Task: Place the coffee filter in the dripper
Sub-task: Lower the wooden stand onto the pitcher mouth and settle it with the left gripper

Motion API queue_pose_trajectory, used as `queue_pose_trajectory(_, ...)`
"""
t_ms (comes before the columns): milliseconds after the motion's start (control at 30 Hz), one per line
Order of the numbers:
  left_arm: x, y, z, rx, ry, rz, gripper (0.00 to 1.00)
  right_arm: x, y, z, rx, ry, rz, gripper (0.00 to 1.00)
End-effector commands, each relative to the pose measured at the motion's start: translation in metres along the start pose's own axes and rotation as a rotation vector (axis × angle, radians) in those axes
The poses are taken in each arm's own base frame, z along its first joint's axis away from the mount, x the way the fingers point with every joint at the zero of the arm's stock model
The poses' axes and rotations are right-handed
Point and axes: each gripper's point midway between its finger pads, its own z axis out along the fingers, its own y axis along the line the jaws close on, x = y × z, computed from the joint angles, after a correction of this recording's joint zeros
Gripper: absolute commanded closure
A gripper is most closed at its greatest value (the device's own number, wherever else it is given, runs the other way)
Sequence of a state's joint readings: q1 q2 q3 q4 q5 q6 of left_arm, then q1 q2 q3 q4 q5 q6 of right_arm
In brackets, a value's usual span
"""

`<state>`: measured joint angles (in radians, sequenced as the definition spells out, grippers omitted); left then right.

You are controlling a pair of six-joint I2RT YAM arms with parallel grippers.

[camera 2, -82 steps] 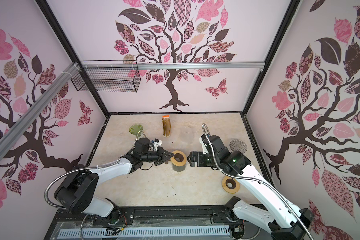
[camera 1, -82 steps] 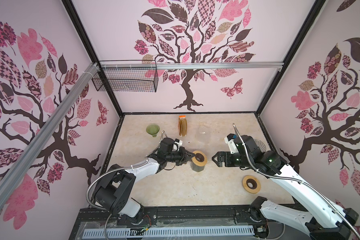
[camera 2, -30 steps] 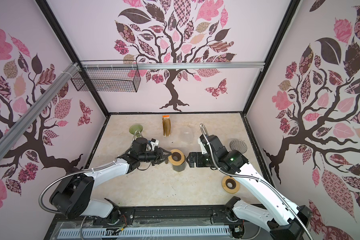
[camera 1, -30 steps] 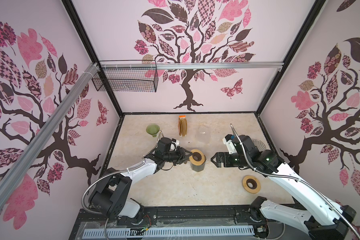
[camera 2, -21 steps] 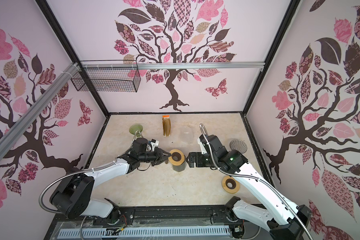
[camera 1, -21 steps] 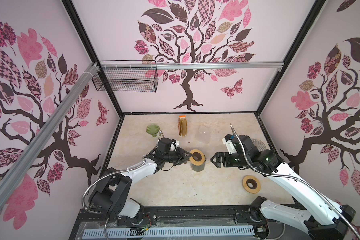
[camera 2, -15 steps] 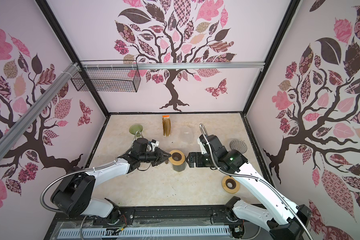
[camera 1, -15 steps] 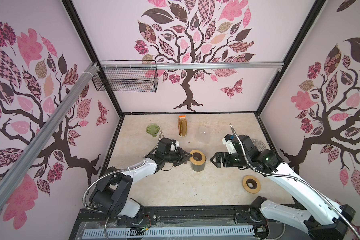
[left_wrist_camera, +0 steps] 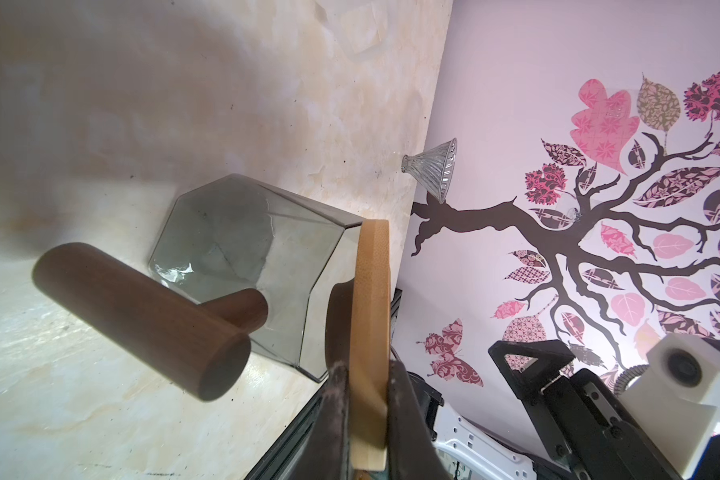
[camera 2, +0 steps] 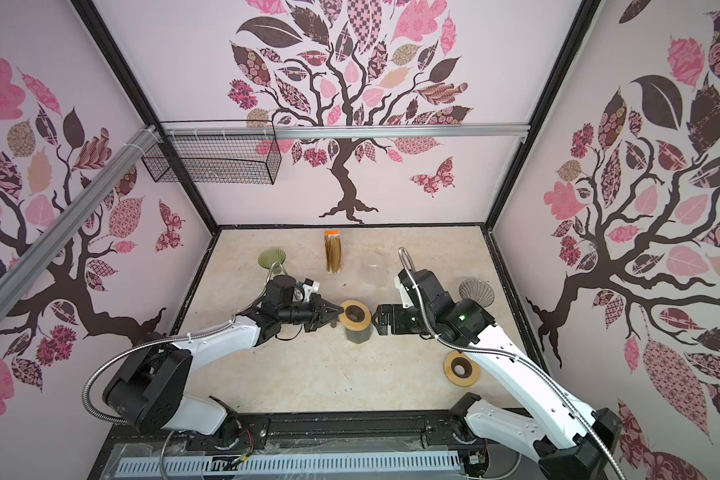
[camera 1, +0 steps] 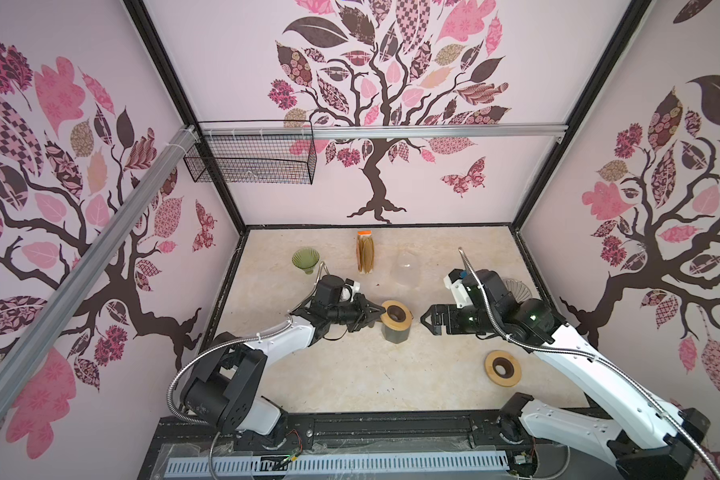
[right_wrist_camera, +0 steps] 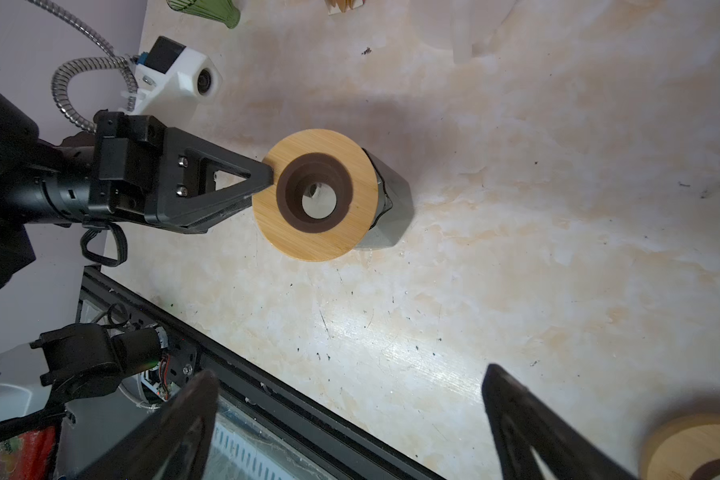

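Pinching wooden ring (right_wrist_camera: 321, 245) rim, left hand (right_wrist_camera: 262, 185) prob. steadies it atop glass cup (left_wrist_camera: 242, 249); right hand (camera 1: 428, 321) wide open, empty, beside.

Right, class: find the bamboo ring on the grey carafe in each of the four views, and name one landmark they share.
In a top view: bamboo ring mid-table, between both arms.
In a top view: the same, mid-table.
Left wrist: ring edge-on, clamped in the left pincer.
Right wrist: ring face-on, hole showing.
Shared landmark: the grey carafe beneath it.
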<state>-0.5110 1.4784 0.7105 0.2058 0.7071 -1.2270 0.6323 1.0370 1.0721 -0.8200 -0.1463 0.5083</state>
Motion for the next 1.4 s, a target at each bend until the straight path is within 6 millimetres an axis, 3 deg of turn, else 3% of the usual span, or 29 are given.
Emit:
queue_pose_trajectory(0, -0.008, -0.018, -0.001, 0.05, -0.012, 0.011, 0.97, 0.0, -0.002, 0.004, 0.006, 0.007, -0.006, 0.0)
queue_pose_trajectory(433, -0.007, -0.042, 0.001, 0.103, 0.013, 0.062, 0.99, 0.001, -0.003, 0.006, 0.007, 0.014, -0.005, 0.0)
queue_pose_trajectory(833, -0.002, -0.027, 0.012, 0.061, 0.034, 0.058, 0.99, 0.002, -0.004, 0.006, 0.012, 0.015, -0.011, 0.0)
queue_pose_trajectory(1133, -0.004, -0.016, 0.01, 0.038, 0.022, 0.047, 0.81, 0.003, -0.004, 0.008, 0.014, 0.022, -0.013, 0.0)
queue_pose_trajectory(1367, -0.005, -0.011, 0.006, 0.029, 0.011, 0.042, 0.75, 0.005, -0.006, 0.011, 0.017, 0.032, -0.013, 0.0)
